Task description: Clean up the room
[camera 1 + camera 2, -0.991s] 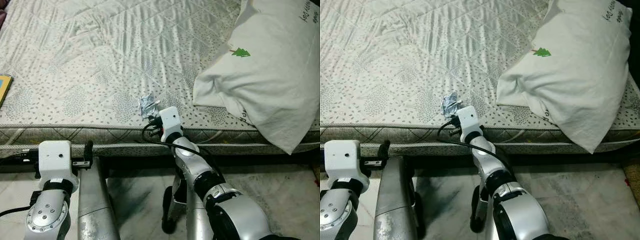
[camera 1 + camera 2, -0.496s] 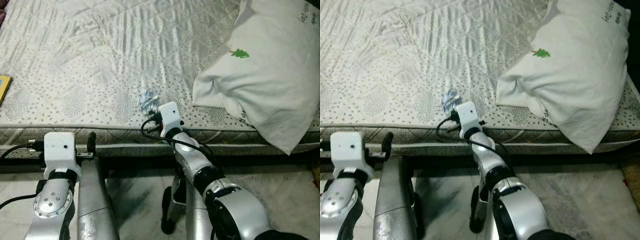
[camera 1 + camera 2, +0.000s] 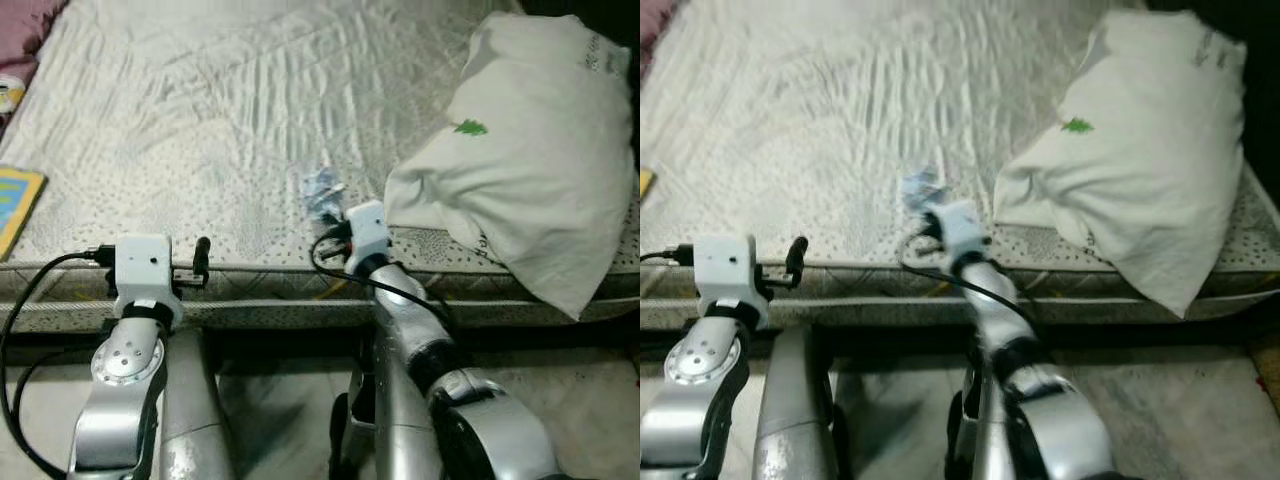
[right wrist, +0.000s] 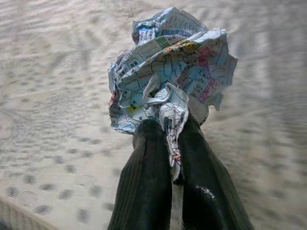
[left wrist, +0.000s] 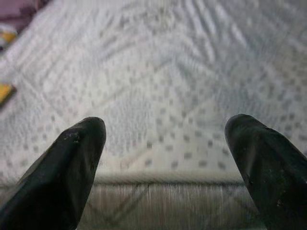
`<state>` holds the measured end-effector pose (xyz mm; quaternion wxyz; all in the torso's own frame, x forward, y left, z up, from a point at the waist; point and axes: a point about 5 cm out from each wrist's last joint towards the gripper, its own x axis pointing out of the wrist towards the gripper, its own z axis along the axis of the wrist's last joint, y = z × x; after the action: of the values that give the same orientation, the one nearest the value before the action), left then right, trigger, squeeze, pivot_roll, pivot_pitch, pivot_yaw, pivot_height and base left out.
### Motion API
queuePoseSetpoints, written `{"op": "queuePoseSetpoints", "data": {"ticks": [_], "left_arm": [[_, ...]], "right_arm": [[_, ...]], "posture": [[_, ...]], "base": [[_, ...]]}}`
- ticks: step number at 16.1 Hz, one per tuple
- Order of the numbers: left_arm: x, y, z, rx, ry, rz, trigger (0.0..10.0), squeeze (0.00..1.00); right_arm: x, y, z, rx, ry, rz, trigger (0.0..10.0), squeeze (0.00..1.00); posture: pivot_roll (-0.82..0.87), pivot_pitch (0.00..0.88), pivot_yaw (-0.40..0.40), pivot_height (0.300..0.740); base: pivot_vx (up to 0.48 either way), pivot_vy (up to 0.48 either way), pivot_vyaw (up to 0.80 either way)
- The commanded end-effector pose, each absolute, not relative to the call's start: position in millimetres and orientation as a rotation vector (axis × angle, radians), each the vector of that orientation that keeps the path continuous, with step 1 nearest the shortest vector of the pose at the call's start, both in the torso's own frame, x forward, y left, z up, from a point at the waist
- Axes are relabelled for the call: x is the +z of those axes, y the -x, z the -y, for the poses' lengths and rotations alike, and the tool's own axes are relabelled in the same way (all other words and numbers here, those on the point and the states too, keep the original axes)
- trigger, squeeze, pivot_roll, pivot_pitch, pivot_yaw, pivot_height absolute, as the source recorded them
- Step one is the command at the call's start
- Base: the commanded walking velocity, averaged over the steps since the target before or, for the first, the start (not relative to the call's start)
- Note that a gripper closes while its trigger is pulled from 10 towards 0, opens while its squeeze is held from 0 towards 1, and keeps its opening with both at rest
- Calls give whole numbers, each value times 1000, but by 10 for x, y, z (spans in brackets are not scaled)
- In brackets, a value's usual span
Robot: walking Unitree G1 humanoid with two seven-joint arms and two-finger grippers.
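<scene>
Bed [image 3: 200, 120], pillow [image 3: 520, 170] at its right. Right claw [image 4: 173, 143] pinched on crumpled paper ball [image 4: 168, 72] just above the near bed edge. Judged light, crushable; grip a fold. Left claw [image 5: 165, 139] open, idle.

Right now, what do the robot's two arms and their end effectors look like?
Both arms are silver metal with rounded joint housings. Each wrist carries a white box-shaped camera block with a black cable looping from it. The left end effector has two long black fingers with blunt rounded tips. The right end effector has the same long black fingers, slightly glossy.
</scene>
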<state>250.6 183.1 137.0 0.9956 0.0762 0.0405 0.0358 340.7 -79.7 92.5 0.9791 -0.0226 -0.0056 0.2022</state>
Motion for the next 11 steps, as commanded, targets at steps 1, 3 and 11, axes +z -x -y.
{"op": "queuePoseSetpoints", "data": {"ticks": [1,3,11], "left_arm": [[1323,-2535,-1828,61,-148,-86,10000,0],[1291,-2611,-1728,17,-123,-72,10000,0],[1174,-2739,-1628,-81,-103,-83,10000,0]], "right_arm": [[936,-3377,946,377,33,30,0,0],[877,-3191,1331,281,54,20,9961,0],[1041,-2842,1585,294,38,6,10000,0]], "posture": [[111,33,-69,513],[64,7,-50,513],[-39,0,57,532]], "base": [[0,0,0],[0,0,0],[0,0,0]]}}
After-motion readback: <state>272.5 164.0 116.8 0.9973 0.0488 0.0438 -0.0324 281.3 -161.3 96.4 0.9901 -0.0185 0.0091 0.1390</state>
